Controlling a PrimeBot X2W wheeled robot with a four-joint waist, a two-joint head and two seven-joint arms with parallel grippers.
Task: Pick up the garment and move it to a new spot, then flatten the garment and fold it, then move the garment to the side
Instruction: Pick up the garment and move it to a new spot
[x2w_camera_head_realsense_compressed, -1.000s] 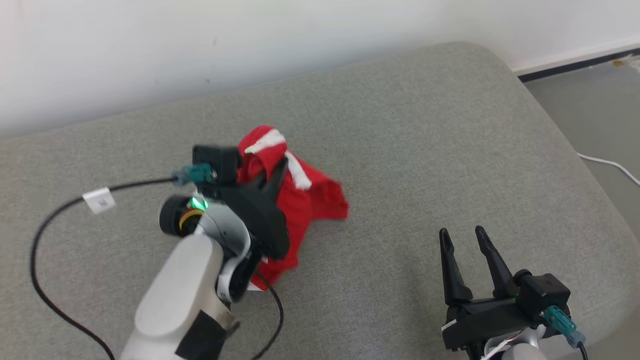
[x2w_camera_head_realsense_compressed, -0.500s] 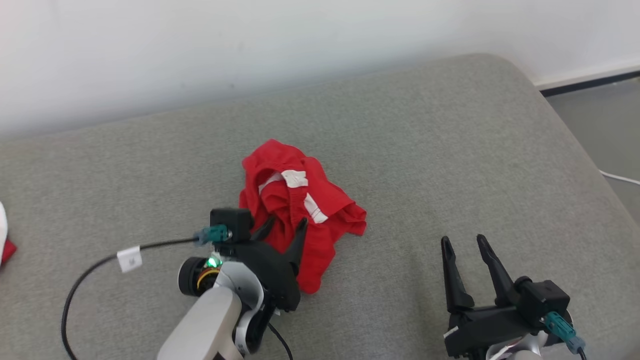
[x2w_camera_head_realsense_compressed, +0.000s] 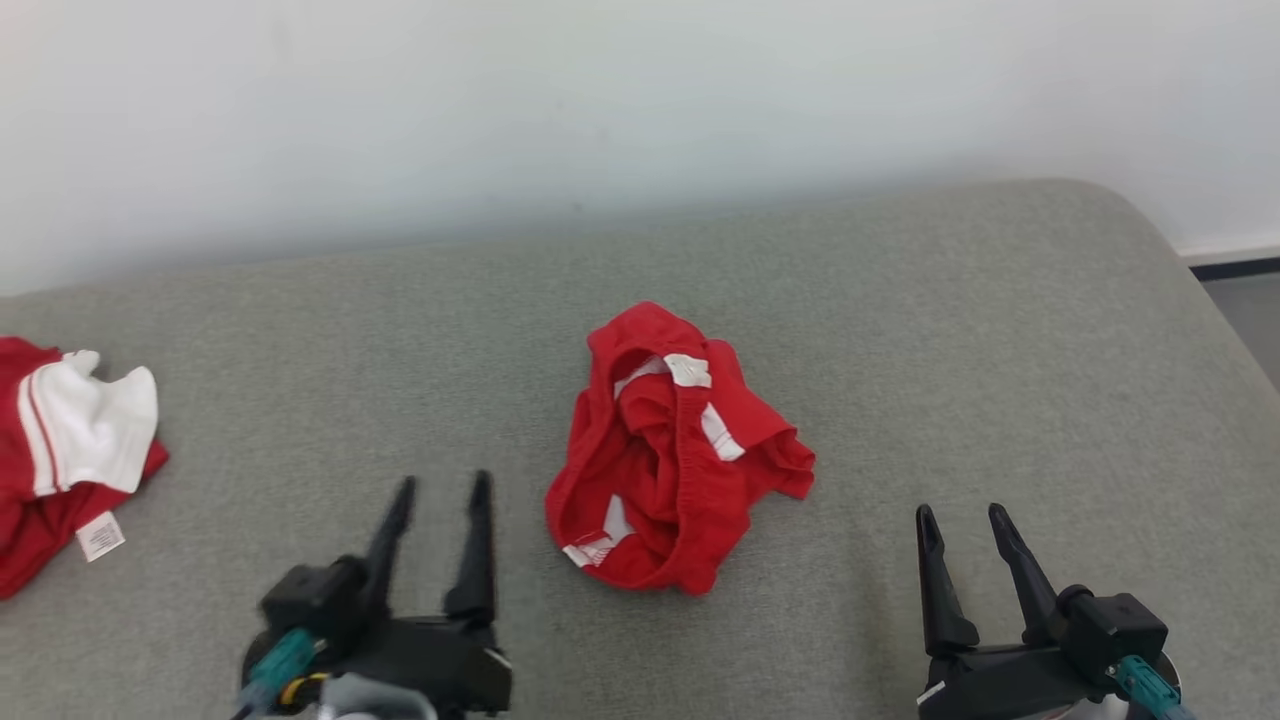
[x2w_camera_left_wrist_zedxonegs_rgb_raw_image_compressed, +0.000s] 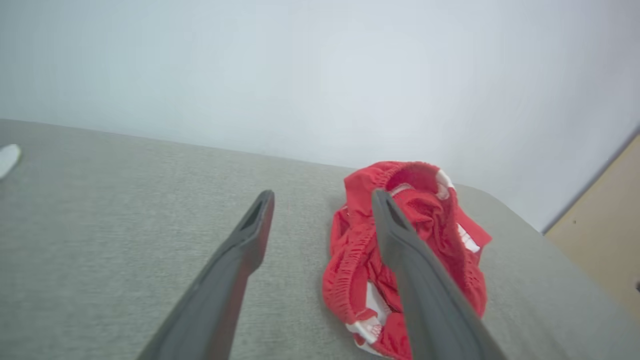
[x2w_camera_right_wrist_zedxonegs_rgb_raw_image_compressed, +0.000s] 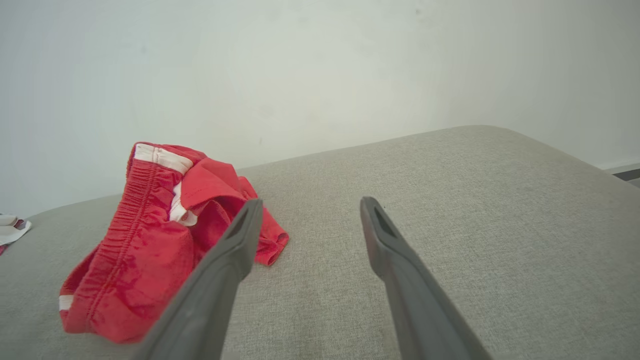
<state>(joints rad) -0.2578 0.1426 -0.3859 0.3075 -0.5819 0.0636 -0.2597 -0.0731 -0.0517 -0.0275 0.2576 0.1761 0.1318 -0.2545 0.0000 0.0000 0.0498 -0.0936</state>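
Lying crumpled on the grey cushion, the red shorts sit centrally in the head view, between the left end effector and the right end effector, touching neither. Both have fingers spread and hold nothing. Left wrist view: the shorts lie behind the right-hand finger. Right wrist view: the shorts lie left of the fingers.

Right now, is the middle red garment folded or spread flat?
Neither; the middle red garment lies crumpled in a bunched heap on the grey cushion, its elastic waistband curled, layers overlapping.
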